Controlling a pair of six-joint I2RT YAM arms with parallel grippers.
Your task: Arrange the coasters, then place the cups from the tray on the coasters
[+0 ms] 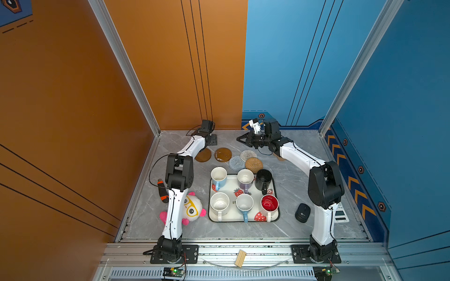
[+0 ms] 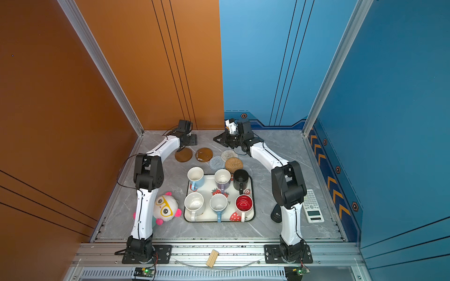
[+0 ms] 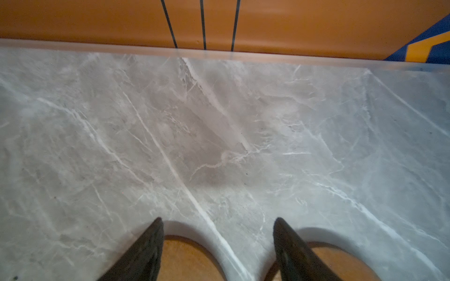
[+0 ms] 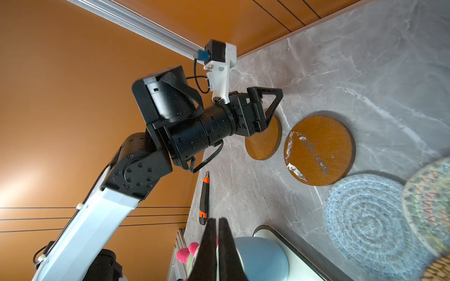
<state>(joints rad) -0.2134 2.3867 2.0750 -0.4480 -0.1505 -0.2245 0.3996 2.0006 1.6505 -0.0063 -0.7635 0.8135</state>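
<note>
Left hand (image 3: 218, 220) fingers apart, empty, over brown disc coaster (image 3: 187, 260) at lower frame edge; right hand (image 4: 217, 220) fingers pressed together, holding nothing.

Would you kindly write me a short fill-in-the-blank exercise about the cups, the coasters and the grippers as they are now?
1. All ___ mugs, the black mug among them, stand on the strawberry tray.
2. The right gripper is ___.
3. The two glossy disc coasters beside the open left gripper are ___.
4. The mug with the red inside stands at the ___ end of the tray's front row.
Missing words: six; shut; brown; right.
</note>
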